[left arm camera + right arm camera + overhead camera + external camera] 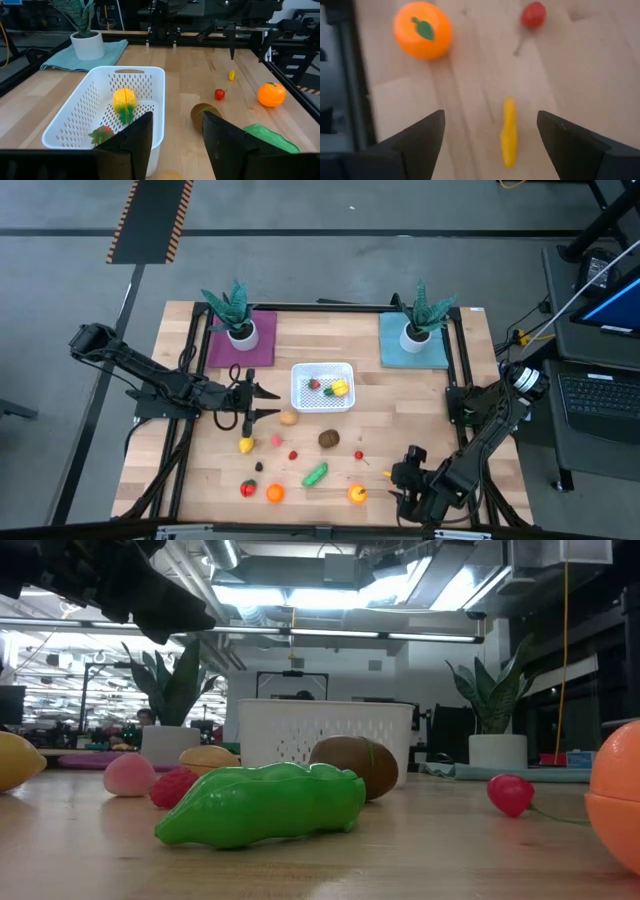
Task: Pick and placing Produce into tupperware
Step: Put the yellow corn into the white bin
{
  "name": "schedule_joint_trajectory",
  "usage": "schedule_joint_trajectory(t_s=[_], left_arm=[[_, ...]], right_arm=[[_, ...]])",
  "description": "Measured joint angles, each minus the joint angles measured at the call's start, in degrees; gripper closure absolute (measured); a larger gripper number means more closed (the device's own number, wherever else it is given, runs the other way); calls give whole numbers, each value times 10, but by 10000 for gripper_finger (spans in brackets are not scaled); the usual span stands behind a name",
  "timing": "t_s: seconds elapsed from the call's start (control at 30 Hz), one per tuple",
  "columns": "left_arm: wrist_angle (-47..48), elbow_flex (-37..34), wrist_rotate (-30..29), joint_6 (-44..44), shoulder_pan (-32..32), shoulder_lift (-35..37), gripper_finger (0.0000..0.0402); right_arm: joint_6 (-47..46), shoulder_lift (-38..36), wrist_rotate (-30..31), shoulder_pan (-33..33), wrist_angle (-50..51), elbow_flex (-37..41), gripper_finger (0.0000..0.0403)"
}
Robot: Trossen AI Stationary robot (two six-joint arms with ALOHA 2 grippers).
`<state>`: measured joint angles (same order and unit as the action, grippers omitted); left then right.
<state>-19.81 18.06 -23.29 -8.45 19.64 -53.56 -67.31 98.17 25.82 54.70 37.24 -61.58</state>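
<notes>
The white perforated tupperware (322, 387) stands mid-table, holding a yellow piece (123, 100) and a red one (101, 134). My left gripper (268, 404) is open just left of it, fingers pointing toward the table's right, with a tan piece (288, 418) lying just off its fingertips. My right gripper (398, 480) is open near the table's near right corner, its fingers on either side of a small yellow elongated piece (508, 131) without touching it. An orange (422, 30) and a red cherry (533, 14) lie beyond it.
Loose produce lies on the near half of the table: a brown kiwi (328, 439), a green piece (316, 474), a yellow piece (246, 444), an orange one (274, 493), and small red and pink ones. Two potted plants (236, 320) (418, 322) stand on mats at the far edge.
</notes>
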Motion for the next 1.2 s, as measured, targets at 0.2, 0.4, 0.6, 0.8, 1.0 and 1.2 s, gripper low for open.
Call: schedule_joint_trajectory(t_s=[0.2, 0.4, 0.6, 0.8, 1.0, 1.2], left_arm=[[0, 0, 0, 0, 0, 0, 240], [0, 0, 0, 0, 0, 0, 233], [0, 0, 0, 0, 0, 0, 239], [0, 0, 0, 0, 0, 0, 242], [0, 0, 0, 0, 0, 0, 234], [1, 0, 0, 0, 0, 0, 237]], right_arm=[[1, 0, 0, -4, -5, 0, 85], [1, 0, 0, -4, 5, 0, 85], [-29, 10, 1, -4, 20, 11, 92], [-46, 36, 1, -6, 19, 23, 105], [-68, 58, -21, -6, 11, 23, 108], [-71, 82, -31, -6, 10, 22, 108]])
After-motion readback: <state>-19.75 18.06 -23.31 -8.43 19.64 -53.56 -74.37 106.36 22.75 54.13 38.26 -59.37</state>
